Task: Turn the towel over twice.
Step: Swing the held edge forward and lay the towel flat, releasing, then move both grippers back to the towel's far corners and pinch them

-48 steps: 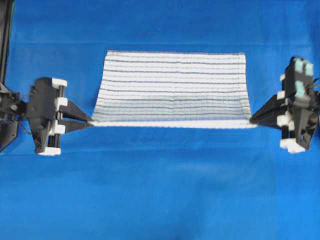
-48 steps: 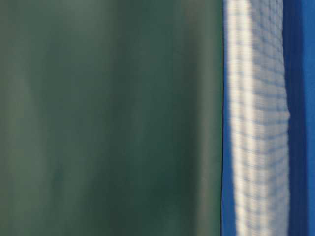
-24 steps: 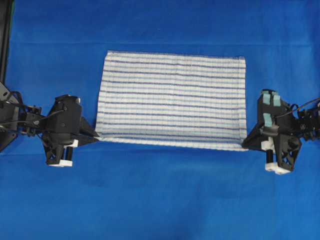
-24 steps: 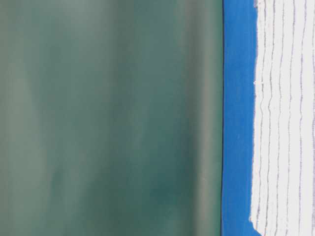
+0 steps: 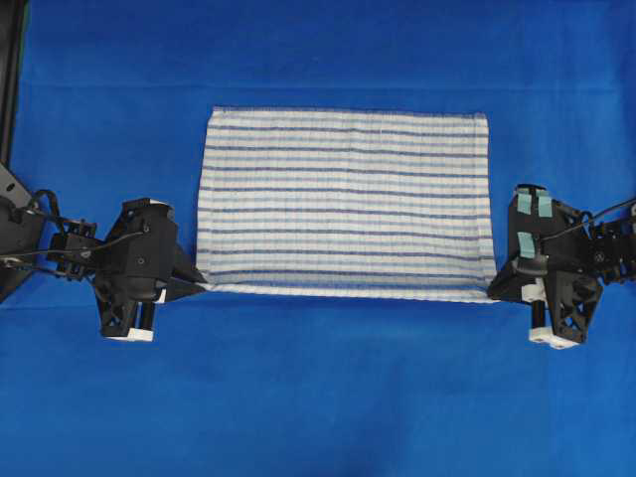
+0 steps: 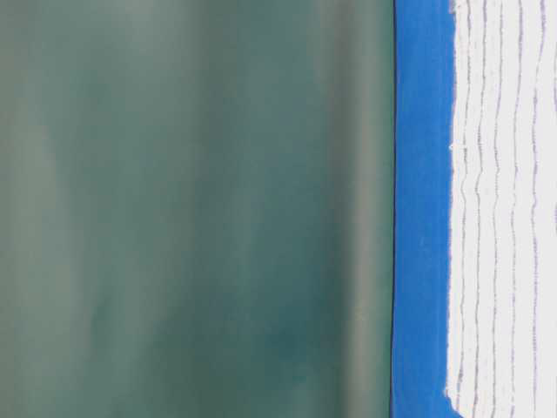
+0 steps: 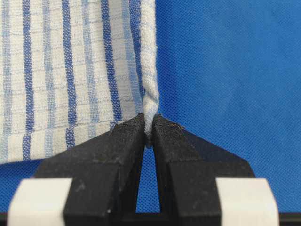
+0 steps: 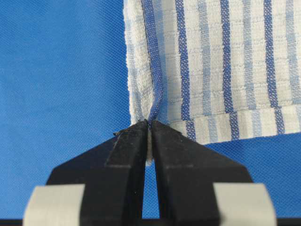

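Note:
The towel (image 5: pixel 343 204), white with dark-blue and pale-blue stripes, lies spread flat on the blue sheet in the overhead view. Its striped surface also shows in the table-level view (image 6: pixel 505 218). My left gripper (image 5: pixel 202 286) is shut on the towel's near left corner, and the pinched cloth (image 7: pixel 149 113) bunches between the black fingertips of that gripper (image 7: pixel 149 128). At the near right corner my right gripper (image 5: pixel 492 292) is shut on the towel, with the hem (image 8: pixel 141 94) drawn into the gripper's tips (image 8: pixel 149 127). Both grippers sit low at the table.
A plain blue sheet (image 5: pixel 318 397) covers the table all round the towel. A black frame post (image 5: pixel 10 89) stands at the far left edge. A dark green backdrop (image 6: pixel 191 209) rises behind the table.
Both grippers have come down toward the near side with the towel's near edge. The towel, raised and sagging a second ago, now lies flat and fully spread.

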Available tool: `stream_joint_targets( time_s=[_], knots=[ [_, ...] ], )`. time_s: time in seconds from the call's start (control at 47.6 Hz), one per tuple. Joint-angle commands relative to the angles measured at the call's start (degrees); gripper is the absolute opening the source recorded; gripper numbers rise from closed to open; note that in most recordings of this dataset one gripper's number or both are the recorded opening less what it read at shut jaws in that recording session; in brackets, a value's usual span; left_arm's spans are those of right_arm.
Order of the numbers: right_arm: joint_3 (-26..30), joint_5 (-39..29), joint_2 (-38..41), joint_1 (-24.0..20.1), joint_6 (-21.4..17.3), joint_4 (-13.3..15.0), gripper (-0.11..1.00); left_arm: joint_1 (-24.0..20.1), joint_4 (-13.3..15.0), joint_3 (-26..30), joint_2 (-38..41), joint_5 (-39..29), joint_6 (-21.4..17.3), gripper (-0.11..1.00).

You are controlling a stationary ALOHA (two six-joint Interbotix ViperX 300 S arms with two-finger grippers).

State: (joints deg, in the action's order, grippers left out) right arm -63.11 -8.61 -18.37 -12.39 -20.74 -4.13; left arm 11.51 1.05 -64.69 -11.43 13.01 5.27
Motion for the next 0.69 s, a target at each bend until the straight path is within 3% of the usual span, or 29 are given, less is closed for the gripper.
stream_joint_targets(
  time_s=[0.0,0.273,0.315,0.483,0.525,0.588,0.672],
  knots=[
    [0.97,0.0,-0.26,-0.35,-0.53,-0.18,0.06,0.18,0.09,1.05,-0.26,-0.7,-0.09,0.04],
    [1.32,0.0,-0.26,-0.35,-1.58,-0.18,0.07,0.09,0.09,2.11,-0.7,-1.58,0.62,0.07],
    [1.41,0.0,-0.26,-0.35,-1.58,-0.18,0.09,0.18,0.09,2.37,-0.97,-1.76,1.05,0.16],
    [2.9,-0.53,-0.7,-0.35,-1.49,0.18,0.56,0.26,0.09,2.81,-2.55,-3.87,1.32,0.65],
    [3.25,-1.05,-1.05,-0.35,-1.41,0.44,0.64,0.26,0.0,2.99,-3.52,-4.92,0.97,0.76],
    [3.96,-2.11,-2.11,-0.35,-1.14,1.14,0.63,0.0,0.0,3.43,-5.19,-6.68,0.7,0.89],
    [4.92,-3.34,-4.22,0.44,-1.05,3.25,0.59,-1.05,0.0,4.04,-7.82,-9.4,0.53,0.88]
  ],
)
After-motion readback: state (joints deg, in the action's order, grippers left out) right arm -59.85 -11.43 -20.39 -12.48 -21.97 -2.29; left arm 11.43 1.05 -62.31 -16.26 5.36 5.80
